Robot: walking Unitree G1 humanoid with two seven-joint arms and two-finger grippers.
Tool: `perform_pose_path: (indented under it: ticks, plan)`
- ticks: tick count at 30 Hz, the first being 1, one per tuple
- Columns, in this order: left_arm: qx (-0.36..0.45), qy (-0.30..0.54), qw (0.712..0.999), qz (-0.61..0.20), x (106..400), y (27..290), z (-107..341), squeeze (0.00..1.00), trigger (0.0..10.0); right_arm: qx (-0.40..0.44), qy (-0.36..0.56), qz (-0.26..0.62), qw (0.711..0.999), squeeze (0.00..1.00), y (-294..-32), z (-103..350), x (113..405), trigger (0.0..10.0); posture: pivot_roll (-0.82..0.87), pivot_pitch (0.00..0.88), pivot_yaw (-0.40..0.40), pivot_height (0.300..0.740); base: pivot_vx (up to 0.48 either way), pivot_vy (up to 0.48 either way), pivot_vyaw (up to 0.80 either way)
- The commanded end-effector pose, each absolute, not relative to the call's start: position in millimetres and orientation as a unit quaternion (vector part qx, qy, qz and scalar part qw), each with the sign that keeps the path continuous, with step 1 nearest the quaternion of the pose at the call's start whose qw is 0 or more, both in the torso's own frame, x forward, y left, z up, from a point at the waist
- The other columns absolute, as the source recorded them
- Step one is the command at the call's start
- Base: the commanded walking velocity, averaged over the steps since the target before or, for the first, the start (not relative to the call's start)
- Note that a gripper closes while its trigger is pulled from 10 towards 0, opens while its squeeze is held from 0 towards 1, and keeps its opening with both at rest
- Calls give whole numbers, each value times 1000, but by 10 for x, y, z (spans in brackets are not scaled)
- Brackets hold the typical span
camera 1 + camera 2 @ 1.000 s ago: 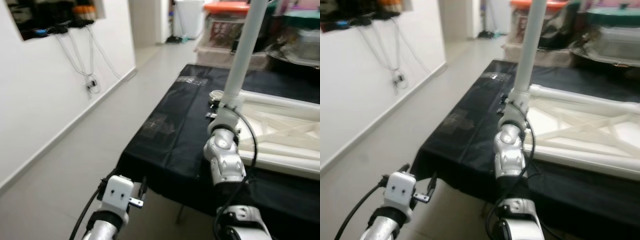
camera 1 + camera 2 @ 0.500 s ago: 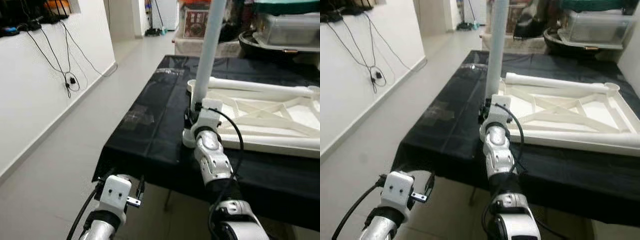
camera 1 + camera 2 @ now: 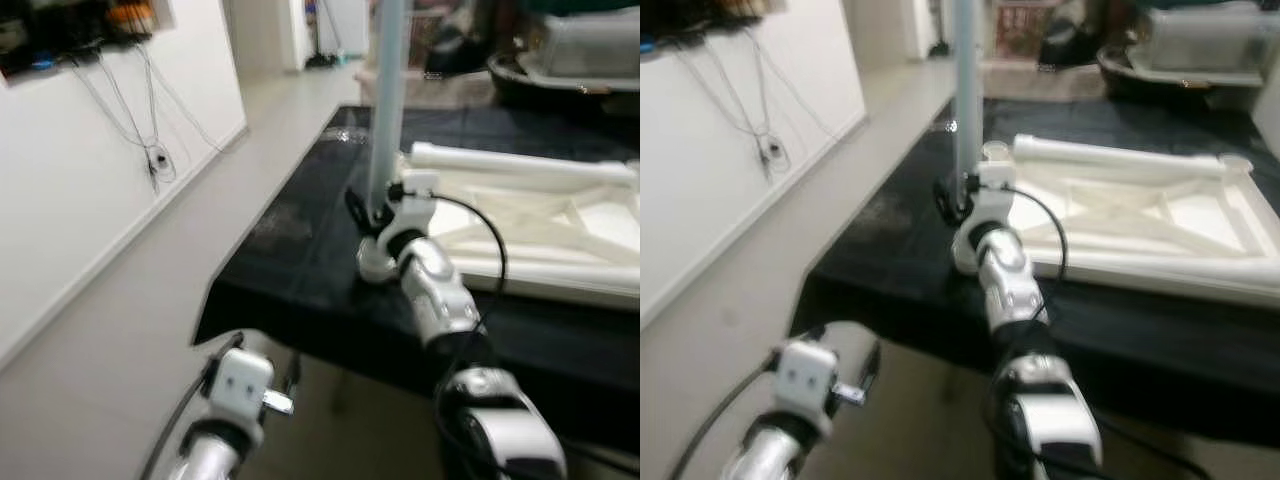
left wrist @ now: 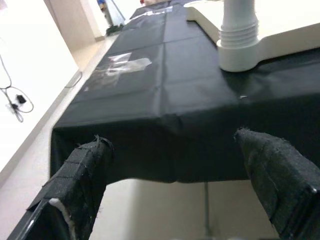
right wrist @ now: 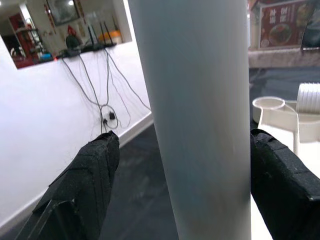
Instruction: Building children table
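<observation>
An upside-down white children's tabletop (image 3: 1140, 225) lies on a table draped in black cloth (image 3: 300, 250). A pale table leg (image 3: 385, 100) stands upright at its near left corner, threaded base (image 4: 240, 42) sitting on the corner socket. My right gripper (image 3: 372, 212) reaches to the leg low down. In the right wrist view the leg (image 5: 200, 125) stands between its two spread fingers (image 5: 90, 170), with a gap on one side, so it is open. My left gripper (image 4: 175, 150) hangs open and holds nothing, below and in front of the table's near edge.
A white wall (image 3: 90, 170) with dangling cables runs along the left, with a bare floor aisle (image 3: 150, 330) between it and the table. Storage boxes and a basin (image 3: 570, 60) stand behind the table. The cloth's front edge (image 4: 165, 117) is close ahead of the left gripper.
The whole picture has shifted and blurred, so the camera has moved. My right gripper stays around the upright leg and the left arm stays low.
</observation>
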State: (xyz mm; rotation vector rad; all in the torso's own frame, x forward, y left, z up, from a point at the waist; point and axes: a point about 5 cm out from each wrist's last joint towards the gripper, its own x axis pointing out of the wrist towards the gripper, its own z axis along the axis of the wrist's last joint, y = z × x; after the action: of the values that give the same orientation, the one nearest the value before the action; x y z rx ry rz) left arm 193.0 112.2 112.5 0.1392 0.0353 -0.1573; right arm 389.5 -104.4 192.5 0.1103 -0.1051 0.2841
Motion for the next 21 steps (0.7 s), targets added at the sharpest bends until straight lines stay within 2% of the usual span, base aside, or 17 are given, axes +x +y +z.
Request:
perform_pose_path:
  ticks: [1, 8, 12, 20, 21]
  plan:
    - [74, 25, 994, -75, 1922, 1142, 1098, 0, 10000, 46, -41, 164, 984, 0, -959, 1873, 3882, 10000, 68, 62, 8, 740, 0, 0, 0]
    - [74, 25, 994, -75, 1922, 1142, 1096, 0, 10000, 56, -37, 184, 981, 0, -963, 1779, 3808, 10000, 68, 62, 8, 740, 0, 0, 0]
    - [74, 26, 994, -75, 1932, 1148, 1086, 0, 10000, 52, -34, 219, 974, 0, -1025, 1583, 3605, 10000, 55, 55, 11, 740, 0, 0, 0]
    - [75, 27, 994, -74, 1950, 1168, 1073, 0, 10000, 33, -26, 196, 980, 0, -1196, 1399, 3347, 10000, 43, 52, 14, 740, 0, 0, 0]
    - [77, 27, 994, -73, 1958, 1173, 1071, 0, 10000, 29, -18, 194, 980, 0, -1234, 1324, 3221, 10000, 42, 51, 16, 740, 0, 0, 0]
